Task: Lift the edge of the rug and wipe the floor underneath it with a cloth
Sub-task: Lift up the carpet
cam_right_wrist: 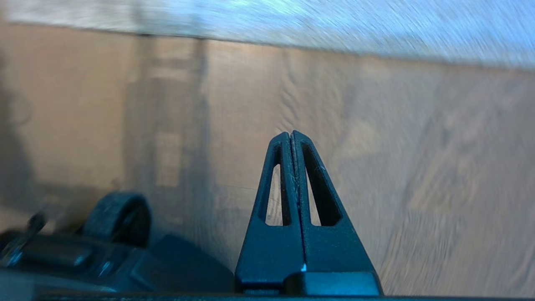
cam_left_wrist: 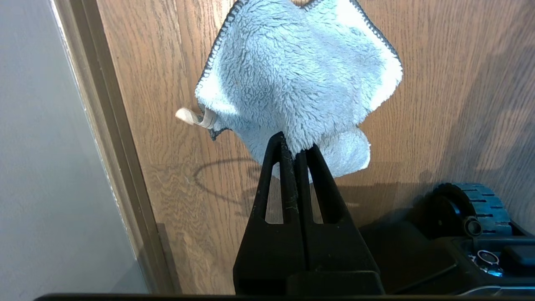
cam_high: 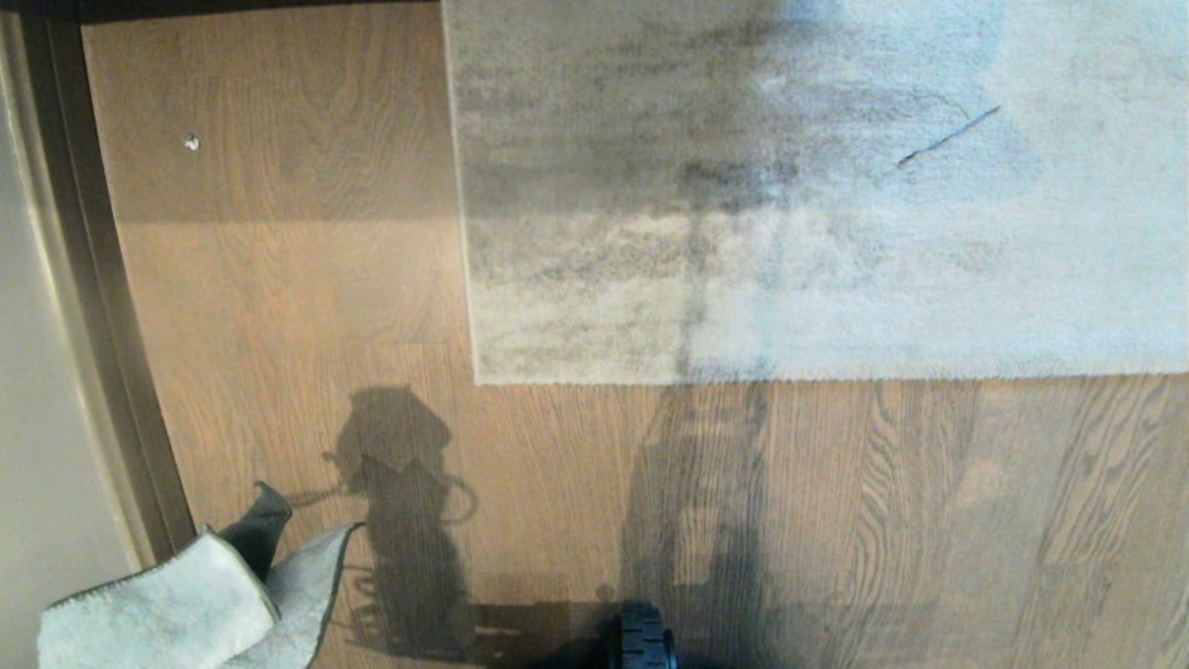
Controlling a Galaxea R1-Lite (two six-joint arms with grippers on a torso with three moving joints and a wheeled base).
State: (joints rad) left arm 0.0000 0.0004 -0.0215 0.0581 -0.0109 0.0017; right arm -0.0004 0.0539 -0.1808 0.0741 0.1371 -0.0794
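Observation:
The rug edge (cam_high: pixel 743 379) runs straight across the wood floor (cam_high: pixel 307 307), and its square corner (cam_high: pixel 477 379) lies flat. The pale grey-blue cloth (cam_left_wrist: pixel 301 79) hangs from my left gripper (cam_left_wrist: pixel 296 146), which is shut on it above the floor beside the baseboard. In the head view the cloth (cam_high: pixel 186 604) shows at the near left, with the gripper itself out of frame. My right gripper (cam_right_wrist: pixel 291 134) is shut and holds nothing; it hovers over bare floor (cam_right_wrist: pixel 376 146), with the rug edge (cam_right_wrist: pixel 292 42) farther off.
A dark brown baseboard (cam_high: pixel 102 307) and pale wall (cam_high: pixel 37 418) bound the floor on the left. My base's black wheel (cam_high: pixel 643 636) sits at the near centre. A small pale speck (cam_high: pixel 190 141) lies on the floor far left. A dark streak (cam_high: pixel 947 137) marks the rug.

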